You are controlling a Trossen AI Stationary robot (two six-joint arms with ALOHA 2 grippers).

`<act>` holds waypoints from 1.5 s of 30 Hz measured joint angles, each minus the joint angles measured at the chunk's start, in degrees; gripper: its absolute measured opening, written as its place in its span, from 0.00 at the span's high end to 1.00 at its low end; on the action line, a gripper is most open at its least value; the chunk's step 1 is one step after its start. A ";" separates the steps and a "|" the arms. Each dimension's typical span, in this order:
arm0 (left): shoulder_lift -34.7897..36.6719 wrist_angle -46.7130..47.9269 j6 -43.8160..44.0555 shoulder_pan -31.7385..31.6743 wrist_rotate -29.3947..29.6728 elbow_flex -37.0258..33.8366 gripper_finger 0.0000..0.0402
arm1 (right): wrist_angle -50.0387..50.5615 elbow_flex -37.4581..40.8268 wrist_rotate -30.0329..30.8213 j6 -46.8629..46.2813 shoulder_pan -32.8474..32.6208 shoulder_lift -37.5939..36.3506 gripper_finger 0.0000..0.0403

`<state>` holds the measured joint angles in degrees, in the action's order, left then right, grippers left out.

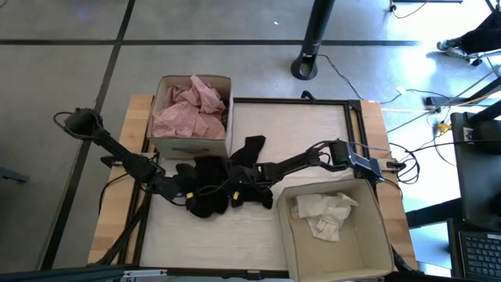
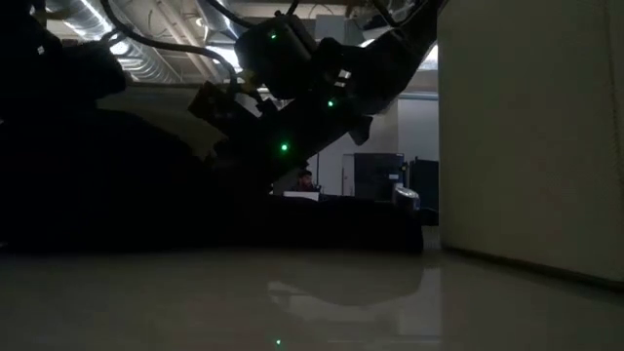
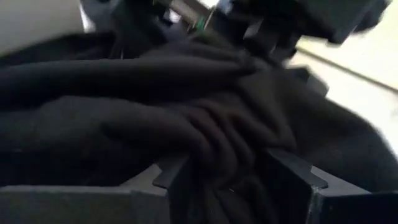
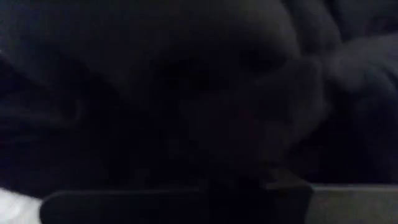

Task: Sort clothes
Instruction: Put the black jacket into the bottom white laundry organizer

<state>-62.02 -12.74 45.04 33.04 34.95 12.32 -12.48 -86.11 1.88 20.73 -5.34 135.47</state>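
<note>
A heap of black clothes (image 1: 210, 186) lies on the white table top (image 1: 297, 125), with one black piece (image 1: 252, 149) stretching toward the far edge. My left gripper (image 1: 185, 193) reaches in from the left and is part open around a bunch of the black cloth (image 3: 211, 143). My right gripper (image 1: 241, 178) comes in from the right and is down in the same heap; its wrist view shows only black cloth (image 4: 186, 93). Pink clothes (image 1: 192, 110) fill a cardboard box at the far left. My left gripper has a thick bunch of black cloth (image 3: 214, 177) between its two fingers (image 3: 292, 180), several folds together. It comes in low from the table's left, slanting down. The cloth lies slack, and the rest of it stays on the heap.
The cardboard box (image 1: 166, 142) holding the pink clothes stands just beyond the heap. A second box (image 1: 376, 235) with pale cream cloth (image 1: 325, 213) stands at the near right; its wall (image 2: 531, 136) fills the right of the low view. Bare table lies at the far right.
</note>
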 joint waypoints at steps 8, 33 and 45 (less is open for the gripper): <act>0.20 -1.59 -6.33 2.97 6.68 2.85 0.60 | -2.51 0.48 9.85 5.56 -3.42 -2.63 0.91; 6.27 -0.97 -15.23 14.25 7.47 9.49 0.60 | 10.55 -2.90 27.93 22.40 -11.27 -36.19 0.92; 6.27 -0.07 -15.49 14.72 7.57 9.42 0.60 | 25.92 -17.76 35.05 28.00 -14.21 -43.47 0.92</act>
<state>-55.75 -12.81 29.55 47.76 42.52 21.74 13.44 -103.87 36.94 48.73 -19.55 92.00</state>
